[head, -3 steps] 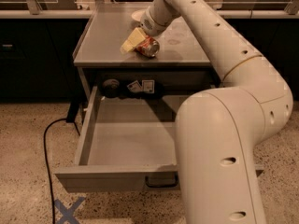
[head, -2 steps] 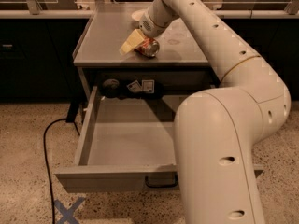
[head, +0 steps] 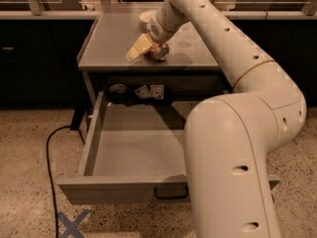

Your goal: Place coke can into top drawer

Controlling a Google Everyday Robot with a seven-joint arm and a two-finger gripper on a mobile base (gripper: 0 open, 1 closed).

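Observation:
The coke can is on the grey cabinet top, near its front edge, with a silver end facing me. My gripper is right at the can, reaching down from the long white arm, and its yellowish part lies just left of the can. The top drawer is pulled wide open below the cabinet top. Its grey inside holds a few small items at the back. Its dark handle shows under the front panel, partly behind the arm.
A white bowl sits on the cabinet top behind the gripper. Small items and labels lie in the back of the drawer. A black cable runs over the speckled floor at the left, and a blue tape cross marks the floor.

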